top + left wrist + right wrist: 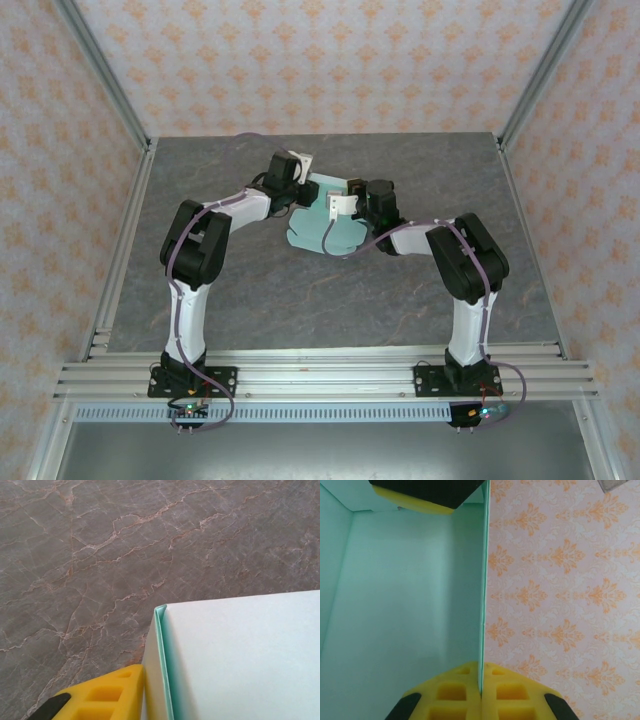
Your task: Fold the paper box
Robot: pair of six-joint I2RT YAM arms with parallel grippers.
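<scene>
Mid-table, between the two wrists, with the box, pale mint card, walls partly raised off the table. Pinching with the right pincer on the thin edge of one upright wall, yellow pads closed flat on either side of the card. Pressing one yellow finger of the left pincer against the outside of a folded corner edge; cannot tell whether clamped on card or merely touching. Looks light and thin, stiff only along the creases, so likely to bow or dent if squeezed mid-panel and to spring open once released. Seems smooth, hence apt to slip through the pads under a sideways pull. Best to take hold near a fold line or a doubled edge, close to a corner, with a gentle pinch across the card's thickness. Worth pinning one wall while bending the next flap, and avoiding any drag across the table, given so little weight to resist.
</scene>
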